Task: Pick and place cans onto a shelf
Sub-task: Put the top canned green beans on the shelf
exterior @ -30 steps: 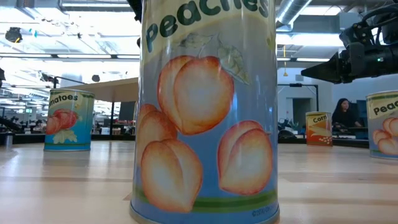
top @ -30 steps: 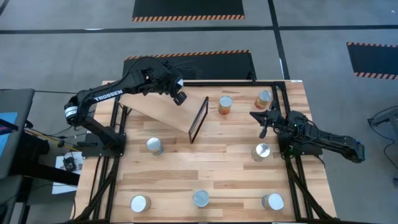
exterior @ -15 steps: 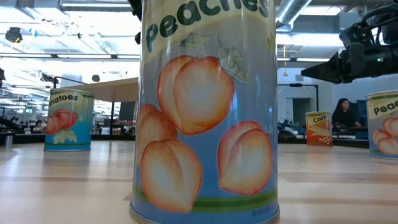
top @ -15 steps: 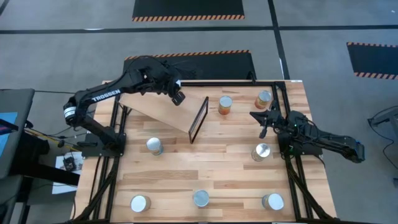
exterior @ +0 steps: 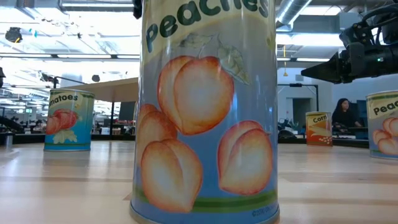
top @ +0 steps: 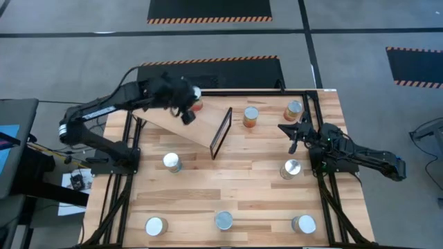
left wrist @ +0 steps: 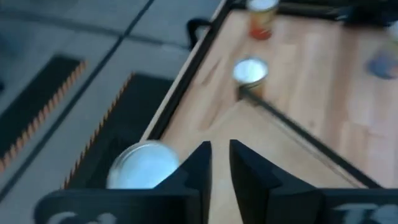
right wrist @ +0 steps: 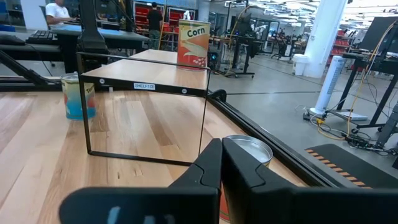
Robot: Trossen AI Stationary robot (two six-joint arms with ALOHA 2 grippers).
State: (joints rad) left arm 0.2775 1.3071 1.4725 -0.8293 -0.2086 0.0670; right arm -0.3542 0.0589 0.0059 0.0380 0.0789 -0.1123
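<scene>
A shiny-lidded, orange-labelled can (top: 196,104) stands on the slanted plywood shelf (top: 181,126) at upper left of the slatted wooden desk (top: 235,190). Beside it, the left gripper (top: 185,113) shows narrowly parted fingers, empty; the right gripper (top: 294,135), mid-right, is closed on nothing.

Eight cans (top: 223,220) in all: one on the slanted shelf (top: 185,126), seven on the table (top: 242,187); two robot arms
</scene>
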